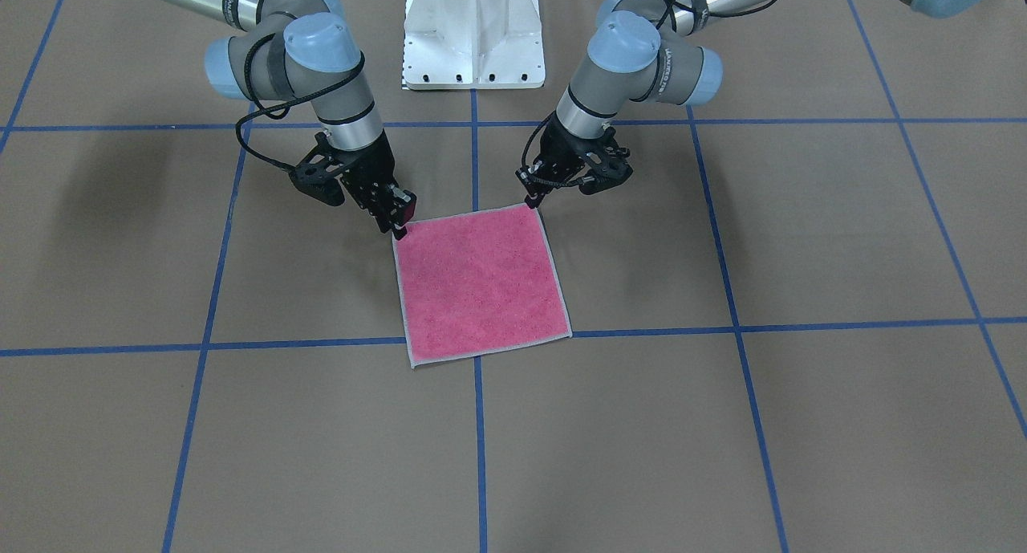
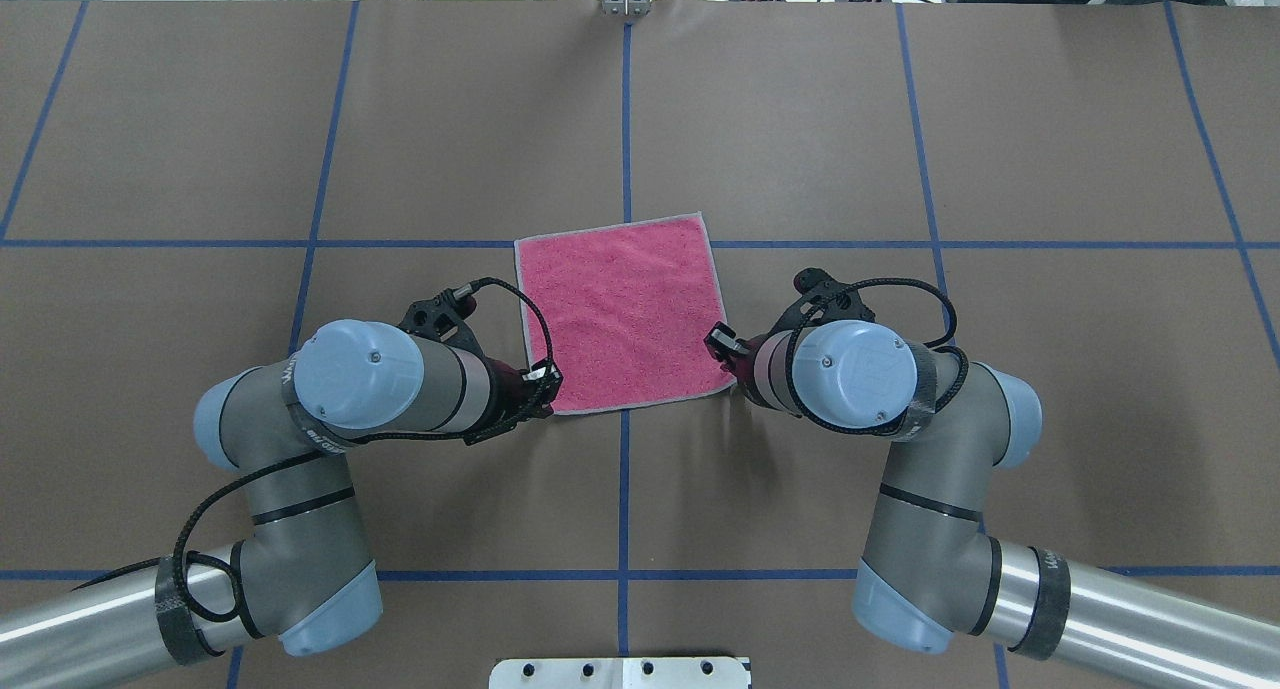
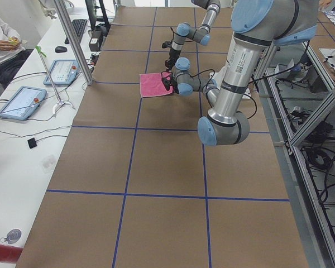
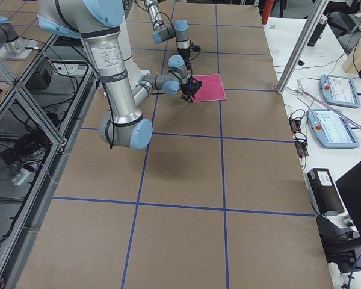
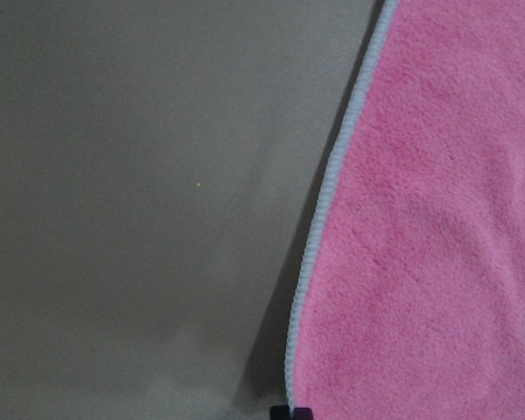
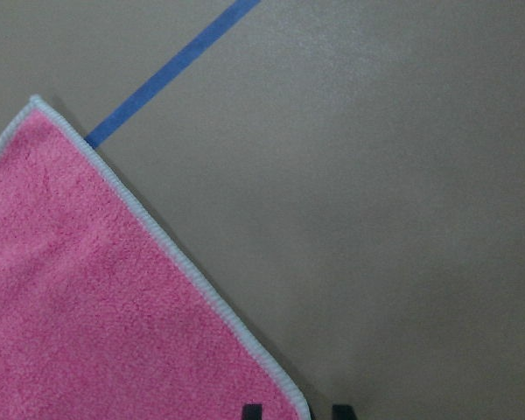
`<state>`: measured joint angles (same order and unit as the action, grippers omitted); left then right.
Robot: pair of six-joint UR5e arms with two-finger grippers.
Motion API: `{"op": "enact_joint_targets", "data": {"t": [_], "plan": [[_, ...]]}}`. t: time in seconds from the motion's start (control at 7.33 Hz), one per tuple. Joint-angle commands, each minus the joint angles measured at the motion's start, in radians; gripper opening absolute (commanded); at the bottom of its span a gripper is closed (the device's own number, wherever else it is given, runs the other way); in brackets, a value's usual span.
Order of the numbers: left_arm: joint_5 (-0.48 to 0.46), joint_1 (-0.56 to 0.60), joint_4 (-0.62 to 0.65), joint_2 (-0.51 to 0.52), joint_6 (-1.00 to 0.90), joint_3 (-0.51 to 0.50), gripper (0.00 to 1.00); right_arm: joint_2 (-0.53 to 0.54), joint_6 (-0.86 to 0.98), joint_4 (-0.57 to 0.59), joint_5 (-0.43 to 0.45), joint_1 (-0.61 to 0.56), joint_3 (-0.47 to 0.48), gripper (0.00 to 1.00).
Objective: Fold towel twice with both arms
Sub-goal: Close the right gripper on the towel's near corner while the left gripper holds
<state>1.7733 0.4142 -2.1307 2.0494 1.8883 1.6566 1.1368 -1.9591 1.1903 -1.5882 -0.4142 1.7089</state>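
Pink towel (image 1: 481,284) flat on the worktop (image 1: 722,424), both pincers at its robot-side corners.
The left pincer (image 1: 531,201) is clenched on the border; the right pincer (image 1: 399,230) is spread, straddling its corner.

Table (image 1: 722,424) covered edge to edge in brown paper (image 1: 842,240), marked off by blue tape lines (image 1: 480,441) into large squares. White base (image 1: 473,35) stands at the robot's side. One towel (image 1: 481,284) lies flat near centre – pink face up, pale grey hem, skewed slightly against the grid – covering a tape crossing.
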Motion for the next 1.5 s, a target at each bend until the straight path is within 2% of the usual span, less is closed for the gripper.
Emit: {"op": "enact_joint_targets", "data": {"t": [0.0, 0.82, 1.09, 1.36], "plan": [[0.000, 0.000, 0.000, 0.000, 0.000, 0.002, 0.00, -0.002, 0.000, -0.001, 0.001, 0.000, 0.000, 0.31], [0.000, 0.000, 0.000, 0.000, 0.000, 0.003, 0.00, -0.008, 0.000, -0.001, 0.001, 0.000, -0.009, 0.30], [0.000, 0.000, 0.000, 0.000, 0.000, 0.003, 0.00, -0.009, -0.001, -0.002, -0.001, 0.000, -0.008, 0.21], [0.000, 0.000, 0.000, 0.002, 0.000, 0.003, 0.00, -0.012, -0.007, -0.002, -0.001, 0.000, -0.003, 0.00]]}}
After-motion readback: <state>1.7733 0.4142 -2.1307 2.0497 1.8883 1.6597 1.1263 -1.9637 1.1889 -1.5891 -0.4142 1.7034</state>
